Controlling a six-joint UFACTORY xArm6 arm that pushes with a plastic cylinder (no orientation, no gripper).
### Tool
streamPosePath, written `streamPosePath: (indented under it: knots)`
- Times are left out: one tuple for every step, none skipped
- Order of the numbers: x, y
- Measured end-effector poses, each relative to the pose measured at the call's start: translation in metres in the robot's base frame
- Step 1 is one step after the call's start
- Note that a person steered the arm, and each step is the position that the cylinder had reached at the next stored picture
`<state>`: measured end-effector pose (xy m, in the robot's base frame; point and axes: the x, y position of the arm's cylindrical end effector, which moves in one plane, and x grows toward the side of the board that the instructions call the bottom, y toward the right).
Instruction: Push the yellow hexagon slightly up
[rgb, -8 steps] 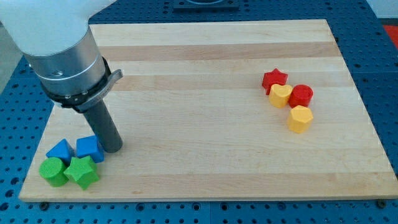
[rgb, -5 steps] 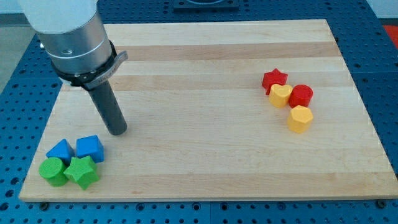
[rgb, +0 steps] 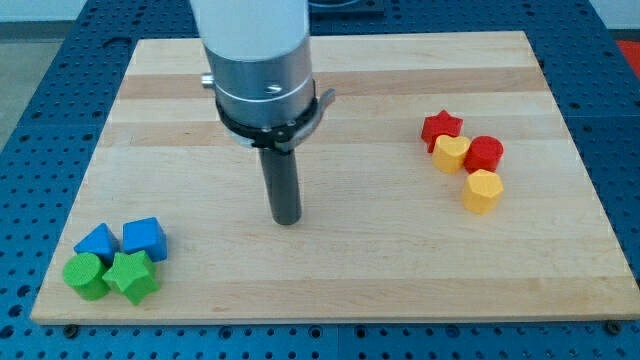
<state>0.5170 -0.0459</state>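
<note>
The yellow hexagon (rgb: 482, 191) lies at the view's right, the lowest of a tight cluster. Just above it sit a red cylinder (rgb: 484, 153) and a yellow heart (rgb: 451, 153), with a red star (rgb: 441, 127) at the top left of the cluster. My tip (rgb: 287, 219) rests on the board near its middle, far to the left of the yellow hexagon and slightly lower than it. It touches no block.
At the view's bottom left is a second cluster: a blue triangular block (rgb: 96, 241), a blue cube (rgb: 144, 238), a green cylinder (rgb: 84, 275) and a green star (rgb: 131, 276). The wooden board (rgb: 360, 270) lies on a blue perforated table.
My tip has moved right and slightly up, away from the blue and green blocks at the bottom left, to the middle of the board. No block has moved.
</note>
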Motion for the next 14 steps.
streamPosePath:
  knots:
    - [0.010, 0.017]
    - [0.010, 0.017]
    - [0.010, 0.017]
    - [0.012, 0.028]
    - [0.019, 0.052]
    - [0.019, 0.056]
    - [0.019, 0.063]
    - [0.019, 0.093]
    - [0.019, 0.117]
    - [0.019, 0.138]
    - [0.019, 0.161]
    - [0.018, 0.172]
    - [-0.002, 0.172]
    - [-0.011, 0.176]
